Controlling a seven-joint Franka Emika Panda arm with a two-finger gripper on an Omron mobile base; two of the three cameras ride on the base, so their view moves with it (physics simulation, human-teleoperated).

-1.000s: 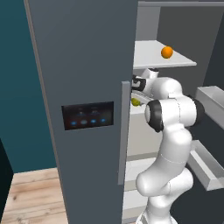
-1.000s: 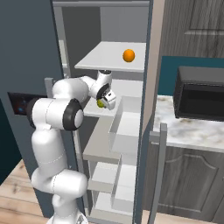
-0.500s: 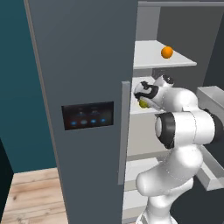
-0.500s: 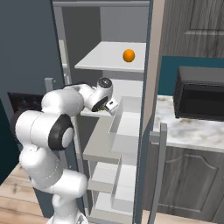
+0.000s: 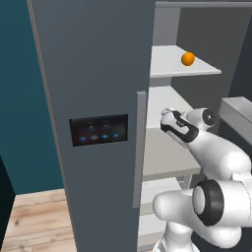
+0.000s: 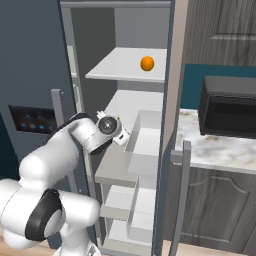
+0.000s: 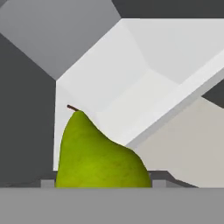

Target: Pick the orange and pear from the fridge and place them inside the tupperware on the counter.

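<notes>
The yellow-green pear (image 7: 98,155) sits between my gripper's (image 7: 104,183) finger tips, stem up, and fills the gap between them. My gripper (image 5: 166,118) (image 6: 121,135) is shut on it, just above the middle shelf of the open fridge (image 5: 88,74). The pear itself is hidden behind the hand in the left base view. On the upper shelf, above and behind my hand, rests the orange (image 5: 187,59) (image 6: 147,63). The marbled counter (image 6: 220,150) lies right of the fridge. The tupperware is out of view.
A black microwave (image 6: 230,107) stands on the counter. A pale door bin (image 6: 145,142) juts out right beside my hand. The closed grey fridge door with its long handle (image 5: 140,147) is on my left. Lower shelves (image 6: 122,200) sit beneath.
My hand has come down and outward from the shelf with the pear in it, and the elbow has swung low. The orange has not moved.
</notes>
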